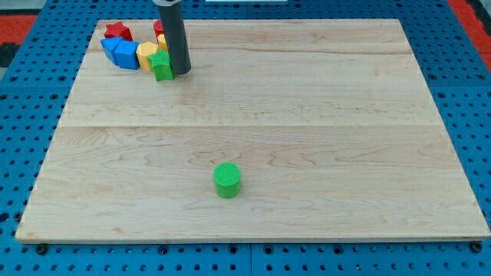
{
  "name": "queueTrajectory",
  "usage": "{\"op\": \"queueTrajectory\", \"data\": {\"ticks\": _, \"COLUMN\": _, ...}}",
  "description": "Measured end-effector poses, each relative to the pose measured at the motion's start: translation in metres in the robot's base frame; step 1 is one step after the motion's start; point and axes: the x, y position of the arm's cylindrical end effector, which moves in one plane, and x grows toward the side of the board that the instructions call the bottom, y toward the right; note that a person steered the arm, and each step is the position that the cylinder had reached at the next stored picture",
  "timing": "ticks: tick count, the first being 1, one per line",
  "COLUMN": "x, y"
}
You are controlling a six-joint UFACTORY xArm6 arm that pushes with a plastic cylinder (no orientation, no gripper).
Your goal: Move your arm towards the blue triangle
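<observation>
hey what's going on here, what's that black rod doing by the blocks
A robot arm ending in a dark rod is working on a wooden board. My tip rests at the view's top left, right beside a small green block at the edge of a cluster: a blue block, a yellow block and a red star-like block, with another red block partly hidden behind the rod. A green cylinder sits alone near the view's bottom centre.

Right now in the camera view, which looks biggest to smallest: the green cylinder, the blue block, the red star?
1. Green cylinder, though it sits nearer the view's bottom, which may enlarge it
2. Blue block
3. Red star

My tip stands right of the cluster.
</observation>
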Motion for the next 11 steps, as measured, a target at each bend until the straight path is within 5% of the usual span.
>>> {"op": "queueTrajectory", "data": {"ticks": 5, "x": 0.012, "y": 0.027}}
{"op": "queueTrajectory", "data": {"ticks": 6, "x": 0.085, "y": 0.035}}
{"op": "queueTrajectory", "data": {"ticks": 7, "x": 0.091, "y": -0.082}}
{"op": "queueTrajectory", "data": {"ticks": 8, "x": 0.047, "y": -0.142}}
{"op": "queueTrajectory", "data": {"ticks": 9, "x": 0.001, "y": -0.103}}
{"op": "queueTrajectory", "data": {"ticks": 11, "x": -0.01, "y": 0.068}}
